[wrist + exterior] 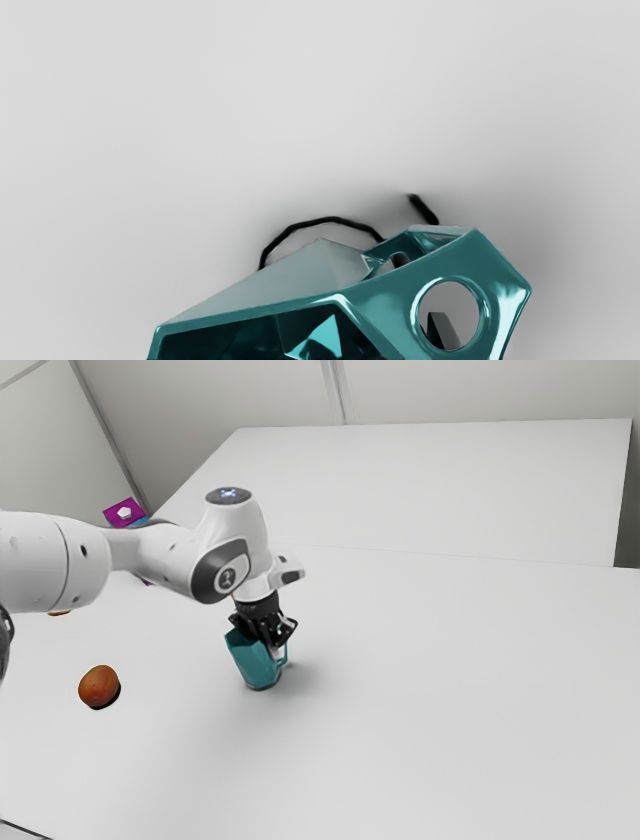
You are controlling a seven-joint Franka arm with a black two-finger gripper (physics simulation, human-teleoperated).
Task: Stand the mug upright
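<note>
The white Franka arm (150,550) stretches in from the exterior view's left, bent at the wrist (228,565), its black end effector (264,626) pointing downward.

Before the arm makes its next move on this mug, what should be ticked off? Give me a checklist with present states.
1. Gripper at the mug: ok.
2. Mug's mouth facing more up than down: ok.
3. Mug fully upright: not ok, it leans with its mouth toward the exterior view's left.
4. Mug's base touching the table: cannot tell.
5. Mug held securely: cannot tell.
6. Reddish-brown round object apart from the mug: ok.
</note>
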